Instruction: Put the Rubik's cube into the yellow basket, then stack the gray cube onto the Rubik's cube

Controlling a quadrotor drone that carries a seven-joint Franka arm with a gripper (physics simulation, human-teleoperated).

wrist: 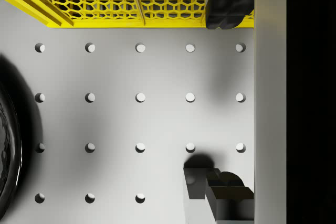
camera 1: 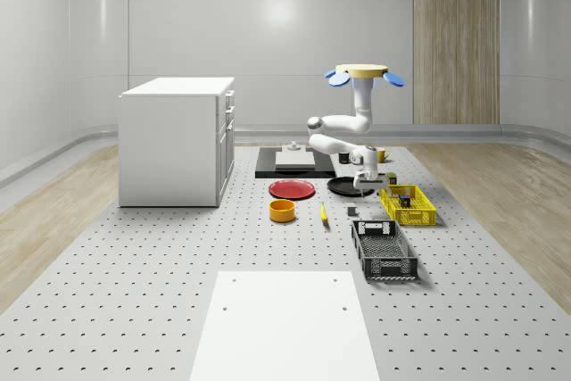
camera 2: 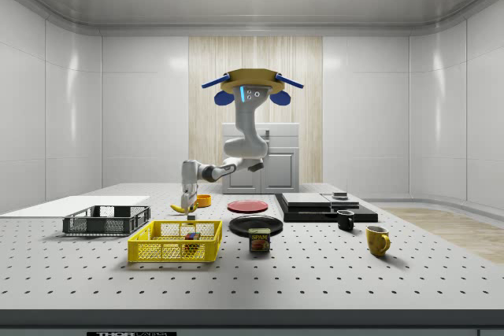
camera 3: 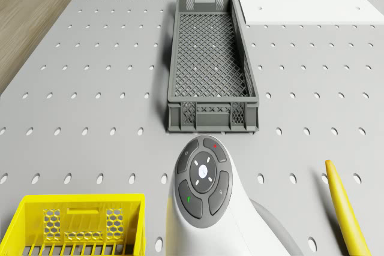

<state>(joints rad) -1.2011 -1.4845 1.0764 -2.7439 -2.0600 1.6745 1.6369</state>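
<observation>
- Hovering high above the table (camera 1: 134, 292), the drone (camera 1: 366, 71) sits roughly over the black plate (camera 1: 350, 186), and its arm bends down toward the tabletop.
- We see the gripper (camera 1: 361, 186) pointing straight down, low over bare table between the black plate and the yellow basket (camera 1: 408, 205), just beside the basket's far end.
- We see its fingers (wrist: 226, 9) spread wide apart in the wrist view, with only perforated tabletop between them.
- We find the Rubik's cube (camera 2: 191, 234) inside the yellow basket, resting on its floor. We cannot tell how its faces are turned.
- We read the basket's long axis as running from the table's far edge toward its near edge in the whole-scene view, parallel to the gray crate (camera 1: 384, 252) lying nearer that near edge.
- We spot the gray cube (camera 1: 352, 212) on the table outside the basket, near the gripper and beside the banana (camera 1: 323, 212).
</observation>
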